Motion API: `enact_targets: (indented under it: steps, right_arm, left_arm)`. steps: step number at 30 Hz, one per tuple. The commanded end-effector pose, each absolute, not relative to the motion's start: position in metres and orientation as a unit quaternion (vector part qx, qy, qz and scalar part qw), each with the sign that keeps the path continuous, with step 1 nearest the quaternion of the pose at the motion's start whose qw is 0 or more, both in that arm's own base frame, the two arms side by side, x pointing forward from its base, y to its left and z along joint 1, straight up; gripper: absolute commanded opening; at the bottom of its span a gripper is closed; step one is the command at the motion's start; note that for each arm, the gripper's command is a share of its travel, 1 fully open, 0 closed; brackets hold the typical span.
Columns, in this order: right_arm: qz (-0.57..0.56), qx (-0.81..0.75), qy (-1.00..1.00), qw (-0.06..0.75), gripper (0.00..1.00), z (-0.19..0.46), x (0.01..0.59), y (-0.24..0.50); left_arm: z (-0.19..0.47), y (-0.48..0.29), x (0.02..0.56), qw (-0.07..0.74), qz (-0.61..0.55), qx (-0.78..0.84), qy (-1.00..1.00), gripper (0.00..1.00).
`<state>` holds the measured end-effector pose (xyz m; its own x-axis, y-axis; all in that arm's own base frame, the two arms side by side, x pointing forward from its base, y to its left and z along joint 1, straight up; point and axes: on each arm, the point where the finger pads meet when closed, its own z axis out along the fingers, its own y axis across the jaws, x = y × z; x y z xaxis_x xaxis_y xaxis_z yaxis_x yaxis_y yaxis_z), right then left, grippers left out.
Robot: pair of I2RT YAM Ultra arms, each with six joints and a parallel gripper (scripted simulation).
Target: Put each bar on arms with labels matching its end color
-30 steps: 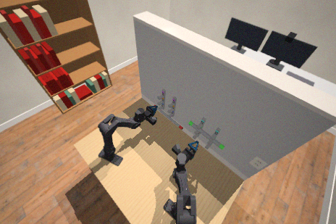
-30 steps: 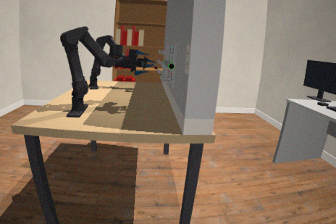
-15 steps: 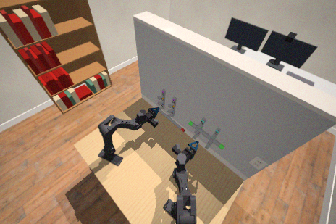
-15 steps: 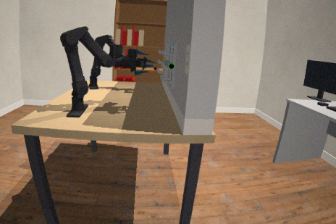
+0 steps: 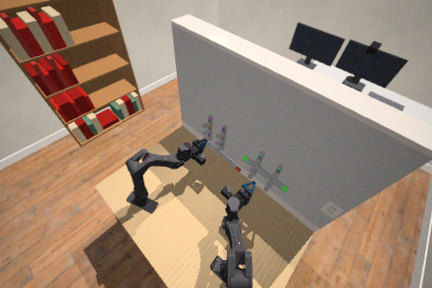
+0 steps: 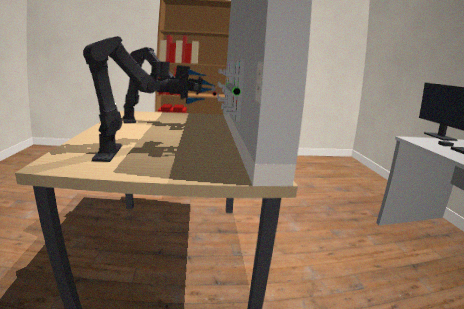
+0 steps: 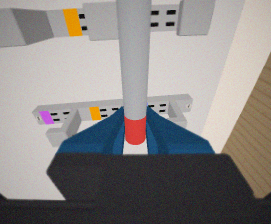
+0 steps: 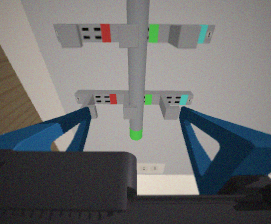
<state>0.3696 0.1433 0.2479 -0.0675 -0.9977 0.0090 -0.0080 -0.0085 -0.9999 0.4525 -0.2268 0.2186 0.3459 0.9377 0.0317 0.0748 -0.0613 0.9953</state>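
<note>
We are at the carrying step for the grey metal bar with red ends [image 5: 228, 159] [image 6: 214, 93] [image 7: 135, 65]. Our left gripper [image 5: 203, 143] [image 7: 135, 111] has its fingers pinched on this bar close to one painted end; the rest reaches rightward from in front of the left grey wall rack [image 5: 223, 137] [image 7: 173, 100], its other red end well short of the right grey wall rack [image 5: 261, 156] [image 8: 92, 34]. Our right gripper [image 5: 249, 187] [image 8: 135, 111] stands spread wide, holding nothing, before the near-left part of that right rack.

The grey metal bar with green ends [image 5: 267, 175] [image 6: 236, 91] [image 8: 137, 70] lies across the right rack's middle pair, beside the green labels, so we judge it placed and to be left alone. The red labels [image 8: 105, 33] mark the lowest pair there. Next we should bring the held bar rightward, probably with the right gripper steadying or taking it, then pass beneath the green-ended bar without knocking it.
</note>
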Motion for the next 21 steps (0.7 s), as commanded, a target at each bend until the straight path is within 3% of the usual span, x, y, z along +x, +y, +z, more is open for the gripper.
enact_targets:
  steps: [1,21]
  right_arm:
    - [-0.515,-0.481,0.516,0.486,1.0,0.255,0.365,0.143]
    - [-0.515,-0.481,0.516,0.486,1.0,0.255,0.365,0.143]
  left_arm:
    - [0.262,-0.235,0.453,0.576,0.407,0.579,0.409,0.0]
    - [0.279,-0.267,0.442,0.576,0.407,0.579,0.409,0.0]
